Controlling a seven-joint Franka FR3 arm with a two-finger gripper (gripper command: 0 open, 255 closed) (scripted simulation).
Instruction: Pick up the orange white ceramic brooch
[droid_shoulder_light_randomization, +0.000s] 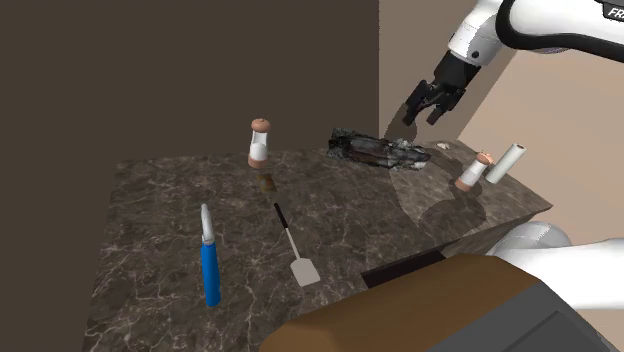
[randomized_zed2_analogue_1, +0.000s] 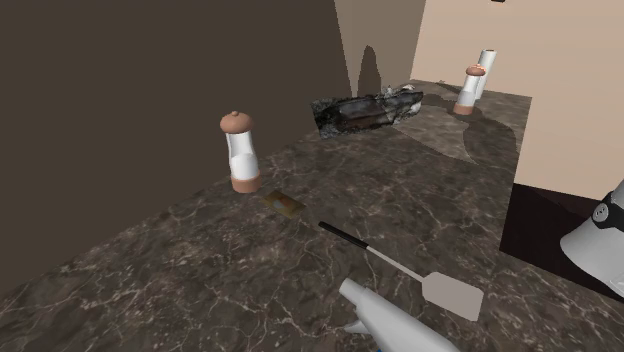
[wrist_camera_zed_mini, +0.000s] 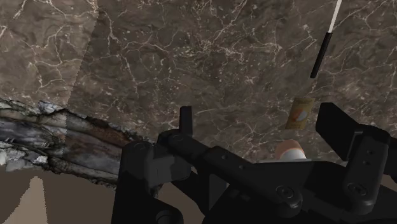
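Your gripper (droid_shoulder_light_randomization: 421, 118) hangs open w/ nothing held, prob. ready for the grab. The brooch (droid_shoulder_light_randomization: 268, 183) lies flat on the counter (droid_shoulder_light_randomization: 160, 250) beside the shaker (droid_shoulder_light_randomization: 259, 141), well apart from it.

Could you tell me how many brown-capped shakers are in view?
2. One shaker stands behind the brooch; the other shaker stands at the shoulder view's right, beside a white cylinder. None seems hidden.

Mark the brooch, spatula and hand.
brooch (wrist_camera_zed_mini: 300, 114): wrist view, orange-white face.
spatula (randomized_zed2_analogue_1: 398, 264): second exterior view, mid shaft.
hand (droid_shoulder_light_randomization: 422, 117): shoulder view, midway between its open fingertips.
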